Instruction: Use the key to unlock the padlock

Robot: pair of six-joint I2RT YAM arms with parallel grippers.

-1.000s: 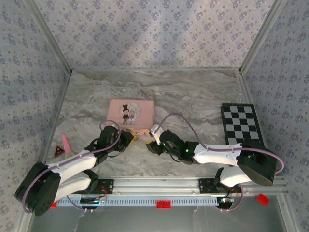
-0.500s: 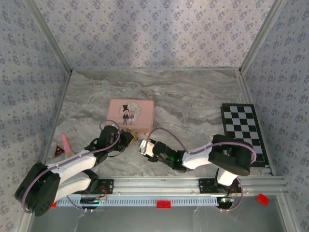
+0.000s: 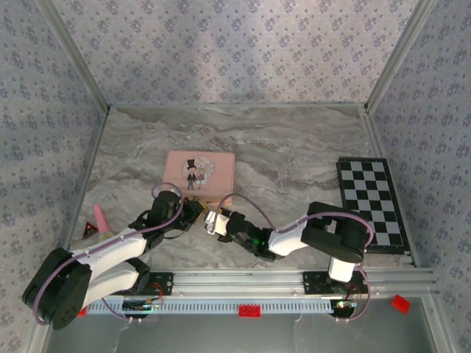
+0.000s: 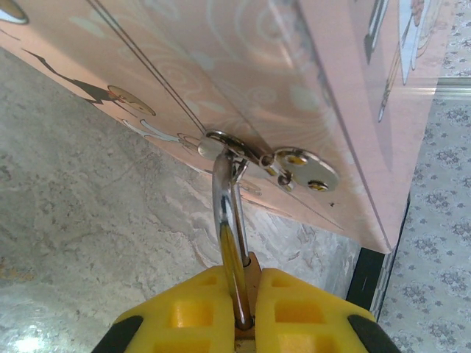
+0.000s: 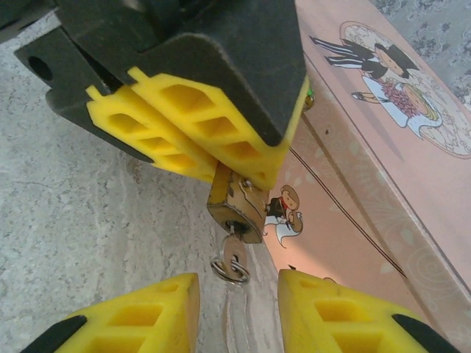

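As the overhead camera showed, left claw [image 3: 196,212] and right claw [image 3: 213,221] met beside the pink box [image 3: 199,170]. The left wrist view had the left claw clenched on the padlock [image 4: 251,283], shackle [image 4: 224,198] through the clasp [image 4: 294,165]. From the right wrist, the key [image 5: 235,255] sat in the padlock's keyhole between the released right claw's fingers [image 5: 147,309]; gripping and turning remained.

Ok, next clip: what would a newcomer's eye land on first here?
The pink box sits mid-scene in the overhead view. At its near edge the left gripper has its jaws shut on the brass padlock hooked through the box's clasp. The right gripper holds its jaws open either side of the key stuck in the lock.
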